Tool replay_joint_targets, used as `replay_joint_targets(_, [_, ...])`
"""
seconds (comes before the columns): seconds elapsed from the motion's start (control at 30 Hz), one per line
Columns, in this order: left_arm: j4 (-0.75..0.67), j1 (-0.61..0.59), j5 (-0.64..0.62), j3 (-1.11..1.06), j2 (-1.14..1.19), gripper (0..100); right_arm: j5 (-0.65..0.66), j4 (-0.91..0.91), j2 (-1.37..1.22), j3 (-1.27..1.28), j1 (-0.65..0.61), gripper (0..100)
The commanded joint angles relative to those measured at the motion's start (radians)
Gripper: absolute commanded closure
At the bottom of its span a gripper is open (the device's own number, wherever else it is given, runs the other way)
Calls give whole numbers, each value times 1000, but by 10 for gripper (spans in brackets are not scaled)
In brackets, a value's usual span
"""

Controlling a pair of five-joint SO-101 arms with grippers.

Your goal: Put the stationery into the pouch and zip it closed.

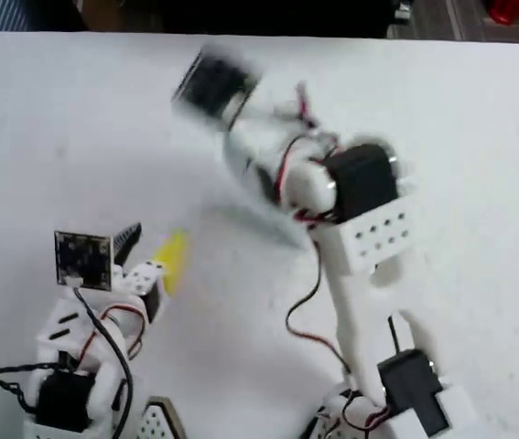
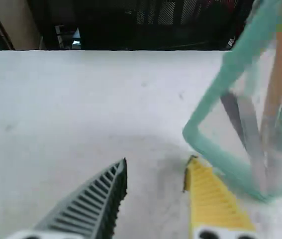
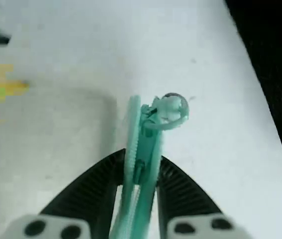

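Stationery (image 2: 280,84) apparently inside pouch (image 2: 230,168)

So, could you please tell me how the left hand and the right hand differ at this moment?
The left hand is open and empty; the right hand is shut on the pouch. The left hand has one grey and one yellow finger; the right hand's are both black. Both have ridged fingers.

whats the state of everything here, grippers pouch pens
left gripper, open, empty
right gripper, shut on the pouch's zip edge
pouch, held on edge in the right gripper, zip looks closed where it shows
pens, inside the pouch
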State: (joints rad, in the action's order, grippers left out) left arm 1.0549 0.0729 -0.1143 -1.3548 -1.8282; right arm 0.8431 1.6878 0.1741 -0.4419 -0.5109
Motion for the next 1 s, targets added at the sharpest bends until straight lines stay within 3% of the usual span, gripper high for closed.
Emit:
replay_joint_targets(0.0, [-28,-15,8,9,4,842,123,33,61,91,-18,981])
replay_joint_targets(0.23, [-38,-15,41,2,4,843,385,31,263,439,-25,981])
replay_joint_targets(0.47, [-241,-16,41,-133,4,843,566,31,550,712,-28,981])
replay_joint_targets(0.63, [-272,5,40,-158,4,843,724,22,777,927,-142,981])
replay_joint_targets(0.8, [-269,67,68,-158,4,843,715,-136,892,1068,-180,981])
replay_joint_targets(0.97, [-196,147,80,-137,4,843,425,-441,865,1102,-154,981])
